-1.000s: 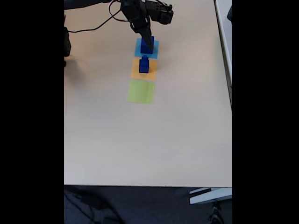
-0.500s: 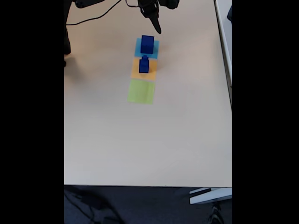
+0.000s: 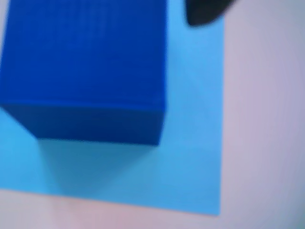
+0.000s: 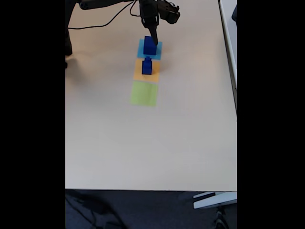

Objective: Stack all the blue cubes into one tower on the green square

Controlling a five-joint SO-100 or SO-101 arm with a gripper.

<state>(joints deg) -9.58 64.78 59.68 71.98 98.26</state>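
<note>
The blue cubes stand on two of the three flat squares that lie in a line on the pale desk (image 4: 119, 143). The large blue cube (image 4: 150, 45) sits on the light-blue square (image 4: 141, 49) at the far end of the line; in the wrist view this cube (image 3: 86, 67) lies toward the upper left of the square (image 3: 190, 157). A short stack of two smaller blue cubes (image 4: 147, 66) stands on the orange square (image 4: 139, 75) in the middle. The green square (image 4: 144, 93) lies nearest the camera and is bare. The tool (image 4: 154, 38) hangs just above the large cube's far side, and whether its fingers are apart or together cannot be told. A dark cable (image 4: 102, 21) runs across the desk's far left.
</note>
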